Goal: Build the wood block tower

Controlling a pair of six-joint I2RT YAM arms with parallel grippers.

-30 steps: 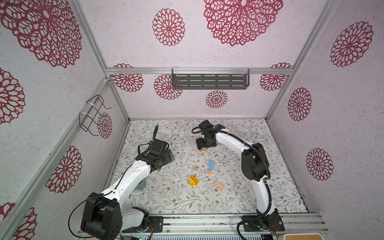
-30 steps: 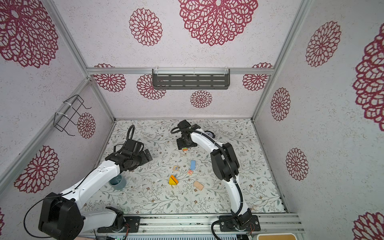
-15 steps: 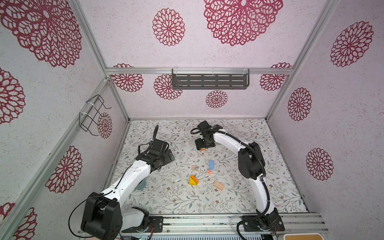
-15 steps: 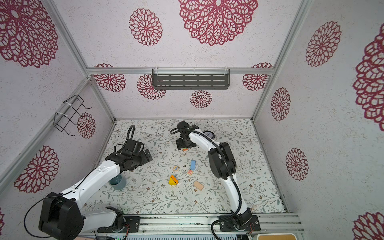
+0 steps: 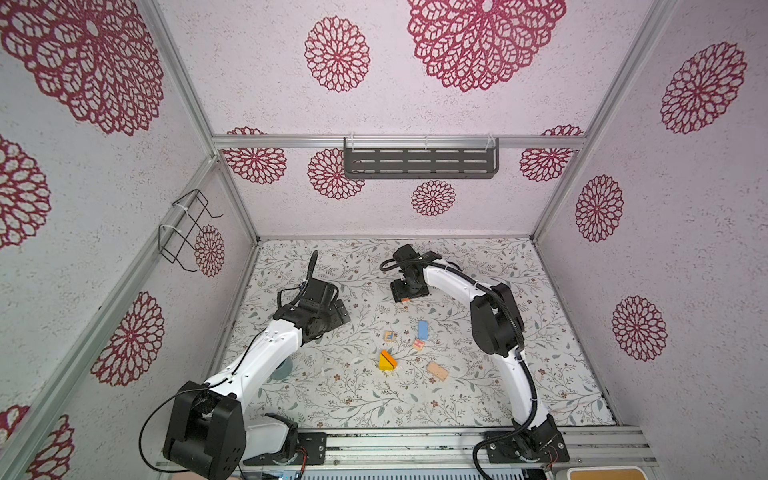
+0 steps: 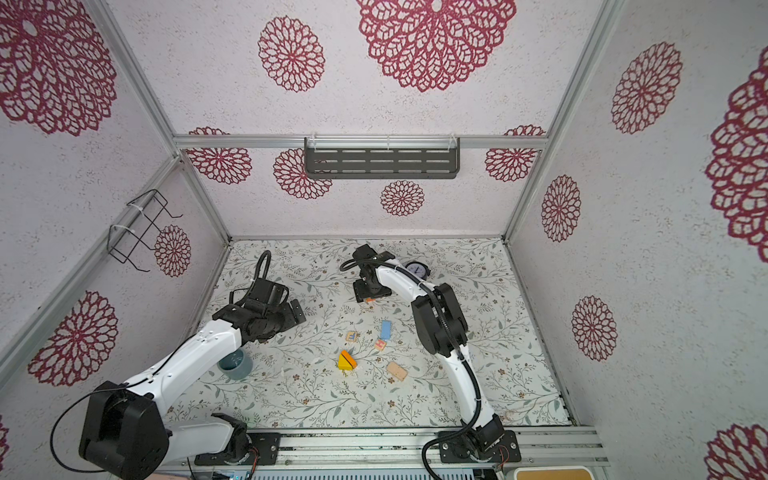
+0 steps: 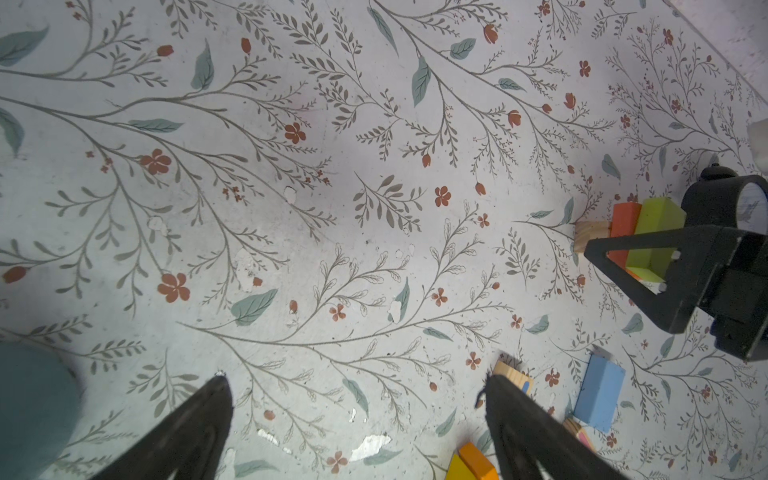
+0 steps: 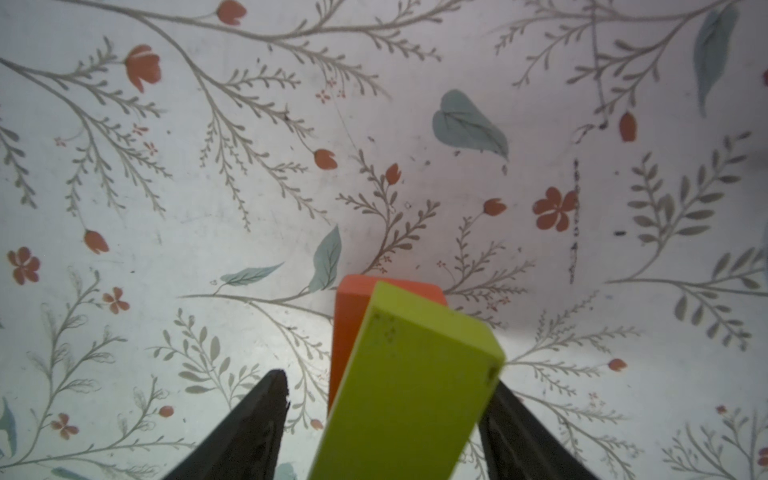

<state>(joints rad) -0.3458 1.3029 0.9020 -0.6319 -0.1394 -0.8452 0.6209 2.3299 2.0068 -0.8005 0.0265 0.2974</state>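
The tower stands at the back middle of the floor: a green block point(image 8: 407, 395) on an orange-red block point(image 8: 347, 324), with a tan block point(image 7: 590, 235) at the foot. My right gripper point(image 8: 386, 382) straddles the green block, open. One finger point(image 8: 266, 415) stands clear of it, and the other sits close against its far side. My left gripper point(image 7: 353, 386) hangs open and empty over bare floor. Loose wood blocks lie in the middle: a blue brick point(image 5: 422, 329), two printed cubes point(image 5: 389, 336) point(image 5: 419, 344), yellow and orange wedges point(image 5: 387, 361) and a tan brick point(image 5: 437, 371).
A round black clock point(image 6: 417, 270) stands right behind the tower, close to the right arm. A teal cup point(image 6: 235, 363) sits under the left arm's forearm. A dark shelf point(image 5: 419, 163) and a wire rack point(image 5: 183, 230) hang on the walls.
The right wrist has shifted slightly over the tower. The left arm and the loose blocks have not moved.
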